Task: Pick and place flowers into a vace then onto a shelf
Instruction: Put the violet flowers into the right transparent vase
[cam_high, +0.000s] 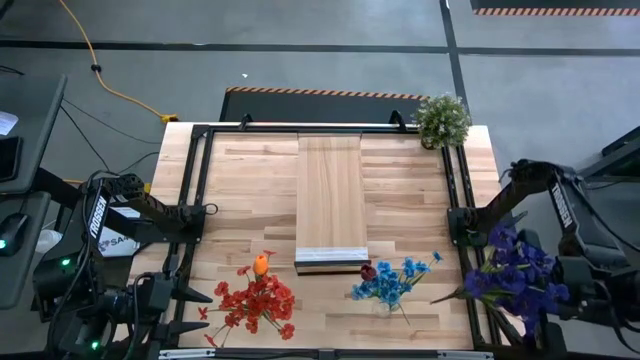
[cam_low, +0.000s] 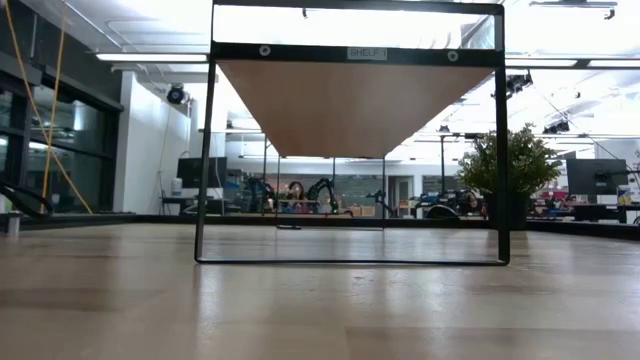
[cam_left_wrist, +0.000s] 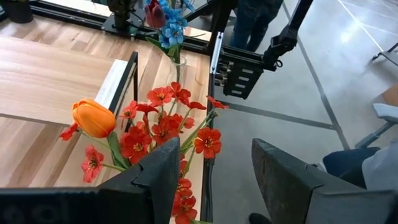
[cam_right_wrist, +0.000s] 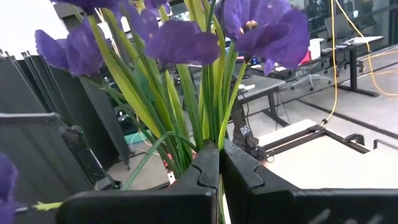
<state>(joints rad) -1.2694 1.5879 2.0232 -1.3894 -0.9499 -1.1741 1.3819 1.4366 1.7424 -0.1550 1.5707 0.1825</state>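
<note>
At the table's near right edge, the right gripper (cam_right_wrist: 219, 163) is clamped on the green stems of the purple flowers (cam_high: 515, 270), stems running upward from the jaws, heads topmost. Near left, the left gripper (cam_left_wrist: 214, 177) stands with jaws apart, holding nothing, just beside the red flowers (cam_high: 255, 300) and 1 orange tulip (cam_high: 261, 265). Blue flowers (cam_high: 392, 282) lie right of the shelf (cam_high: 331, 195).

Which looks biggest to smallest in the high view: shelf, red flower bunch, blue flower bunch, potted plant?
1. Shelf, clearly the largest.
2. Red flower bunch.
3. Blue flower bunch, a little smaller in spread than the red.
4. Potted plant, smallest, though close to the blue bunch, so that last pair is unsure.
</note>
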